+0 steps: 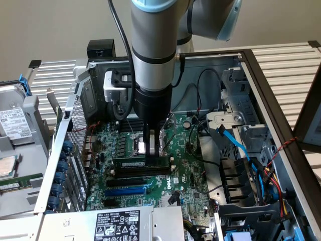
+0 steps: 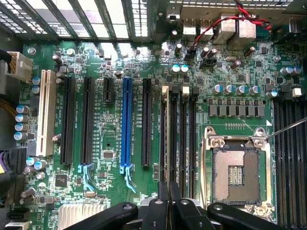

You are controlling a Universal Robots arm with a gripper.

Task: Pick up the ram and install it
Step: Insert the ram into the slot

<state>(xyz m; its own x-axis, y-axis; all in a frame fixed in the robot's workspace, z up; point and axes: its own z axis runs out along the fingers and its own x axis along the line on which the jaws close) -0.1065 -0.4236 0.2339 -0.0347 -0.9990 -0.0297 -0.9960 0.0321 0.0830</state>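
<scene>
The ram (image 1: 131, 163) is a long dark-green stick with black chips, standing on its edge across the motherboard (image 1: 190, 186) inside the open computer case. My gripper (image 1: 153, 155) comes straight down on it, shut on the stick's upper edge toward its end on the exterior view's right. In the wrist view the gripper (image 2: 168, 203) shows as two dark fingers with the ram (image 2: 167, 143) seen edge-on as a thin strip running away from them, in line with the black memory slots (image 2: 184, 134). Whether the stick sits in a slot I cannot tell.
A blue expansion slot (image 2: 126, 124) and black slots lie beside the memory slots, with the open CPU socket (image 2: 237, 170) on the other side. Blue and black cables (image 1: 233, 140) and a drive cage (image 1: 241, 196) crowd the exterior view's right. A labelled power supply (image 1: 120, 223) sits in front.
</scene>
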